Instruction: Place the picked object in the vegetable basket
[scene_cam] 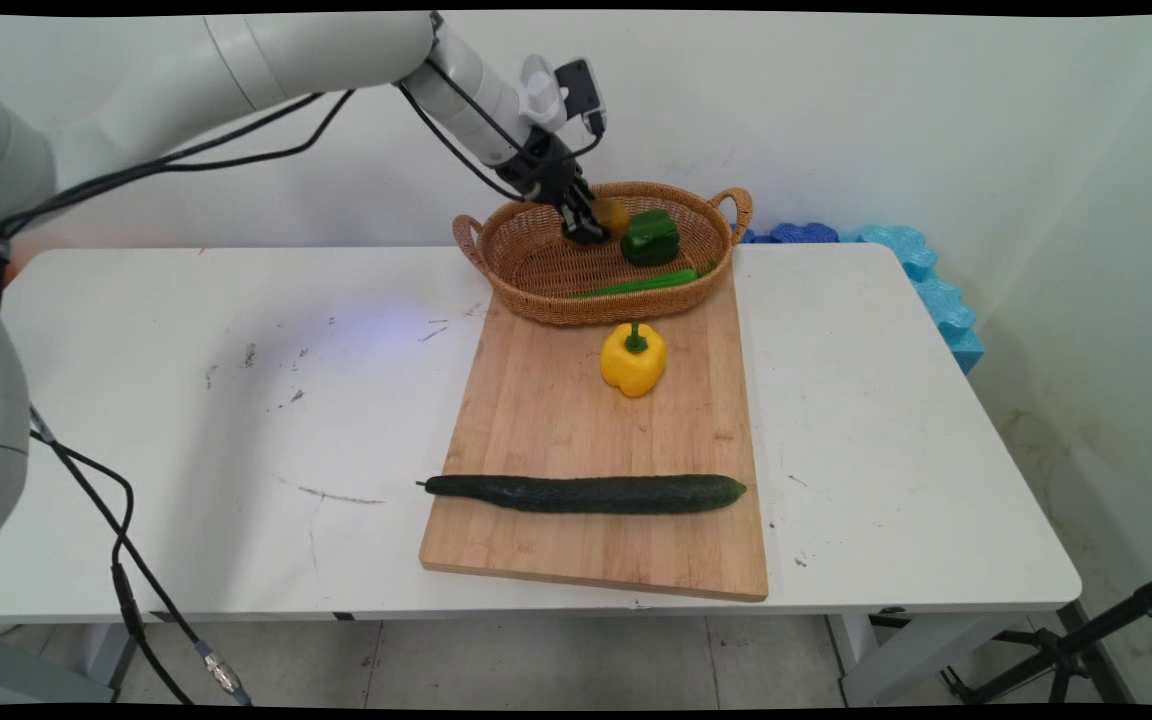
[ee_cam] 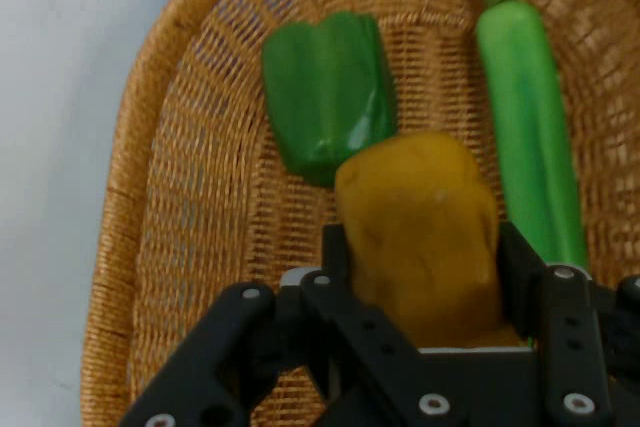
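Both fingers of the gripper clamp an orange-yellow pepper over the wicker basket — just beside a green pepper and a long green vegetable. Nearer, a yellow pepper and cucumber lie on the cutting board.
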Motion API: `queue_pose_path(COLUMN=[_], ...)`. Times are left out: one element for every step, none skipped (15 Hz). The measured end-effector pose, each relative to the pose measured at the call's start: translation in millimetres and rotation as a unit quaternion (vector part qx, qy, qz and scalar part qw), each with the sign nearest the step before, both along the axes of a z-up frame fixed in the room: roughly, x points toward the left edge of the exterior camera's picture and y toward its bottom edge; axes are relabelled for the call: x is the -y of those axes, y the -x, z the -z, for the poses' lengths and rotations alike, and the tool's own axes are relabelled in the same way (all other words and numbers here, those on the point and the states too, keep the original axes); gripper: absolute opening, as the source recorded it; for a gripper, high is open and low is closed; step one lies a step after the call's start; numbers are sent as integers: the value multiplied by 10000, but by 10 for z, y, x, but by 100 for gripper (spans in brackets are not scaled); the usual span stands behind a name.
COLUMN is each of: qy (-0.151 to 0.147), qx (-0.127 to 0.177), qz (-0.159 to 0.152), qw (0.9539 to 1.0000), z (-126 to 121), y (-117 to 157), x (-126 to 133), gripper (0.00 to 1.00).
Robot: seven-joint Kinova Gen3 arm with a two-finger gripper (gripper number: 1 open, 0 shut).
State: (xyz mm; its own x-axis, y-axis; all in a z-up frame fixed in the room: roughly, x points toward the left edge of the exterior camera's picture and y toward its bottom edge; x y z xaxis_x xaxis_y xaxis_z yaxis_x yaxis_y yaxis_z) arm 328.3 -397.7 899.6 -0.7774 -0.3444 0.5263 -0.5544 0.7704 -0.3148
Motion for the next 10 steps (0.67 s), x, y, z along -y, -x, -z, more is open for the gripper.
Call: queue_pose_path(qy=[-32,-73,-111,-137,-173,-212,-250,-279,-297,-320], qx=[16,23,21,13,5,-5,-15,-21,-25,-29], qz=[-18,-46,-81,-109,-145,-184,-215,-240,-255,-274], qw=[10000,10000,9999,9998,9997,9996,9995,9993,9992,9991], z=[68,137,195,232,282,334,383,422,446,478], y=[-14,-29,-43,-50,-62,-80,-96,-112,-120,-128], x=[46,85,116,136,164,191,211,223,231,245], gripper=[0,0,0,0,0,0,0,0,0,0])
